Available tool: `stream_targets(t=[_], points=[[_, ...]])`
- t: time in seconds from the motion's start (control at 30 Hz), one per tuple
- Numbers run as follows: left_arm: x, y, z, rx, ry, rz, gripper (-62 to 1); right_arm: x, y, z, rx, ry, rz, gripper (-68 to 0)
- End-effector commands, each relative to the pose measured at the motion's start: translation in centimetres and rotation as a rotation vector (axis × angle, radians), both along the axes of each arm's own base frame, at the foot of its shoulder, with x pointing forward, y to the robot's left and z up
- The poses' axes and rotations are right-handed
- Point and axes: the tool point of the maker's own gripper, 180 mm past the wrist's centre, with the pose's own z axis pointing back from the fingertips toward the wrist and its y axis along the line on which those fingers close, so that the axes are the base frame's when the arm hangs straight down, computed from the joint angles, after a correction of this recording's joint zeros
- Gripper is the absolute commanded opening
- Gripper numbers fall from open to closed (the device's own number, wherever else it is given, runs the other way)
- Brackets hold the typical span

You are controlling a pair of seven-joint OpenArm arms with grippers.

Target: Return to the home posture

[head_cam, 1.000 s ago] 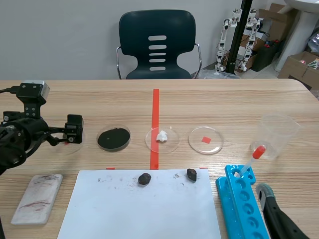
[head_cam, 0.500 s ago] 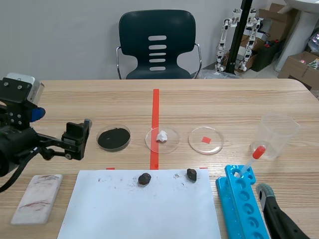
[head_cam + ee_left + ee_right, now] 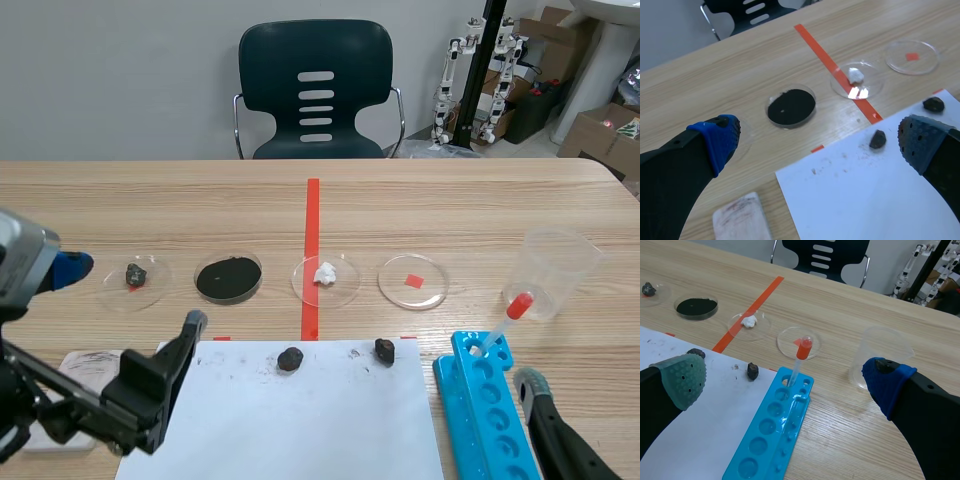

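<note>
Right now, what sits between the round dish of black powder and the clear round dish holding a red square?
A clear round dish with a white lump, seen in the scene view.

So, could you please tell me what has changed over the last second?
The left gripper has drawn back toward the robot, open and empty, uncovering the small dish holding a dark lump. The other dishes, paper, rack, cup and right gripper stayed put.
</note>
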Motion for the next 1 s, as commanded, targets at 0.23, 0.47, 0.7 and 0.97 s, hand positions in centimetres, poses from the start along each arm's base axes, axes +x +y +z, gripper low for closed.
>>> stream_targets(t=[0.23, 0.47, 0.7, 0.97], points=[[-4.8, -4.2, 1.7, -0.048, -0.048, -0.197, 1.4, 0.4, -0.1, 0.9, 0.008, -0.036, -0.005, 0.4], [-5.9, -4.2, 1.5, -0.026, -0.042, -0.2, 1.4, 0.4, -0.1, 0.9, 0.008, -0.036, -0.005, 0.4], [-5.4, -3.4, 1.8, -0.007, -0.071, -0.158, 1.4, 0.4, -0.1, 0.9, 0.008, -0.036, -0.005, 0.4], [-5.1, -2.7, 1.9, 0.012, -0.082, -0.144, 1.4, 0.4, -0.1, 0.9, 0.008, -0.036, -0.005, 0.4]])
